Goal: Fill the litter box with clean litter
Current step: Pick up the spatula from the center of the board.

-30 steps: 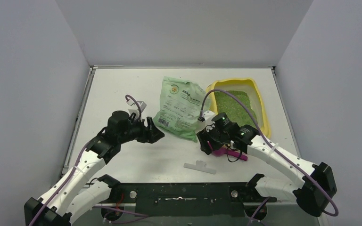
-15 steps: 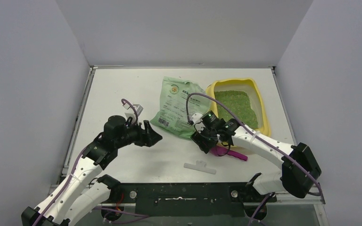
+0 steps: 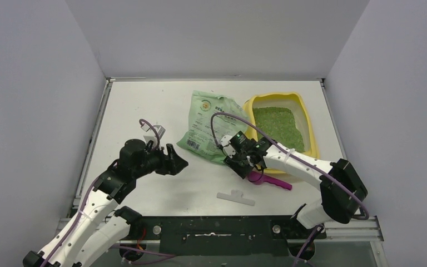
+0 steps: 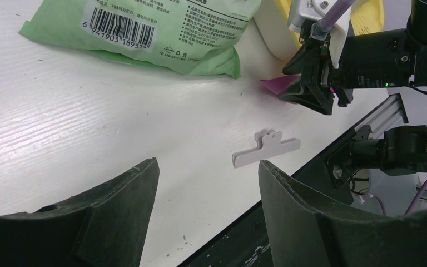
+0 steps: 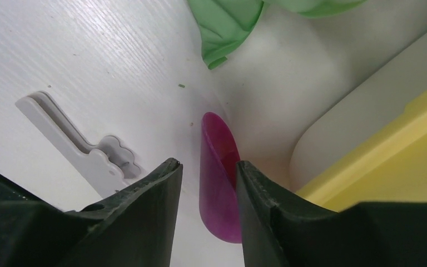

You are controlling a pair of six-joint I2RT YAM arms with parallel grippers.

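The yellow litter box [image 3: 307,119] stands at the back right, and clean litter [image 3: 278,125] covers its floor in bright green. My right gripper [image 3: 239,162] hovers low off the box's near-left corner, beside the green bag's corner. In the right wrist view its jaws [image 5: 208,163] stand narrowed but apart, holding nothing. The magenta scoop [image 5: 217,189] lies on the table beneath the gap, and the box's yellow rim [image 5: 389,150] shows to the right. My left gripper [image 3: 180,162] is wide open and empty over bare table left of the bag.
A light-green printed bag [image 3: 211,125] lies flat between the arms, touching the box's left side. A white clip [image 3: 236,196] rests near the front edge, with the scoop [image 3: 271,181] just to its right. Grey walls enclose the table.
My right gripper has moved down toward the scoop, with its jaws narrowing. The left arm has drawn slightly left and nearer.
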